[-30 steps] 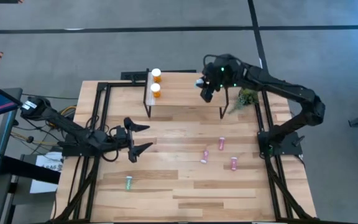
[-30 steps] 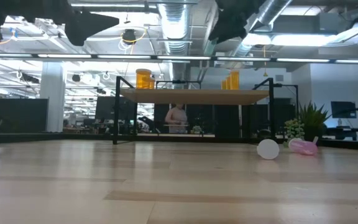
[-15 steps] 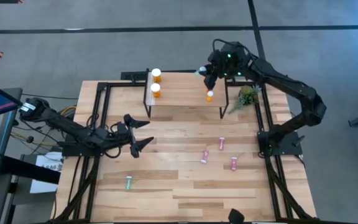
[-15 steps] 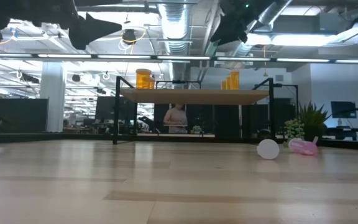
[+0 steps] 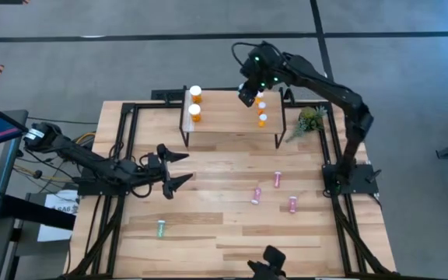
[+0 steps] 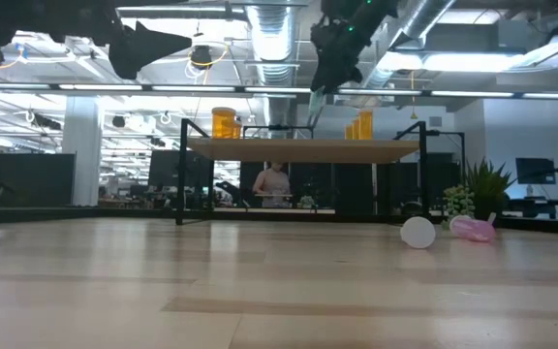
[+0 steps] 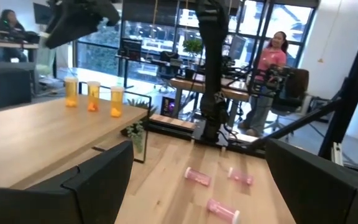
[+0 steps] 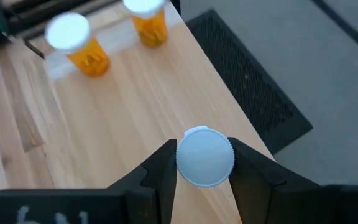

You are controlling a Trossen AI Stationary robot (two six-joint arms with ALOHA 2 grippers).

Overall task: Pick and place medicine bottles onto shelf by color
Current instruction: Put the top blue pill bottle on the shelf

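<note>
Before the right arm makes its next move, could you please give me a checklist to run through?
1. Grip: right gripper shut on the pale green bottle, cap up: ok.
2. Position: that gripper is above the shelf: ok.
3. Landing spot: bare wood below the bottle, though close to the shelf's edge: cannot tell.
4. Colour sorting: the small orange bottles stand close to the spot: not ok.
5. Left gripper open, over the table, away from the shelf: ok.
</note>
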